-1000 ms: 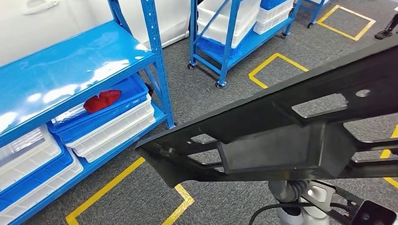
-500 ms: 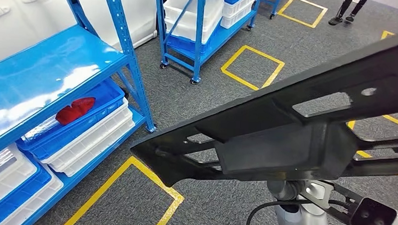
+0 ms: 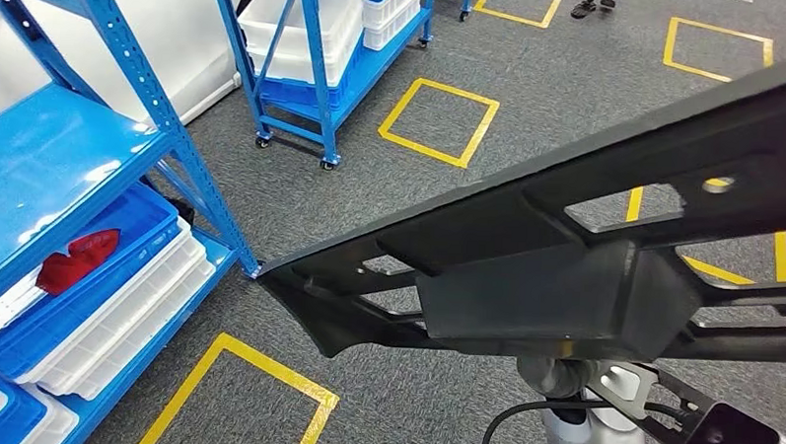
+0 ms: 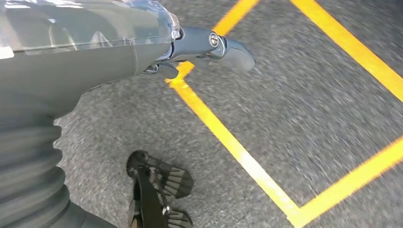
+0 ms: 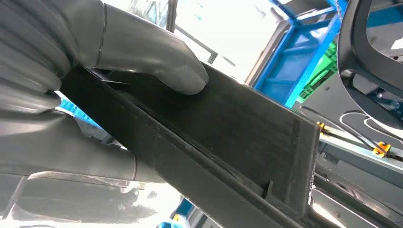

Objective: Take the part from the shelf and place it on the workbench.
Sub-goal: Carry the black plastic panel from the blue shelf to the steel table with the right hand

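Fingers of the right hand (image 5: 95, 71) clamp the black part (image 3: 565, 258); the left hand (image 4: 119, 47) holds nothing, fingers apart.

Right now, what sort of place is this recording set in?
Probably a factory or warehouse floor: blue steel shelving stacked with blue and white plastic bins, yellow taped floor squares on grey carpet, and a large black part held in the right hand.

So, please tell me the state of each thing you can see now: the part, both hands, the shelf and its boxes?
black part: held off the floor, tilted
right hand: grips the black part
left hand: holds nothing, above the floor
blue shelf: top board bare
blue crate: open, a red thing inside
white crates: stacked under the blue crate
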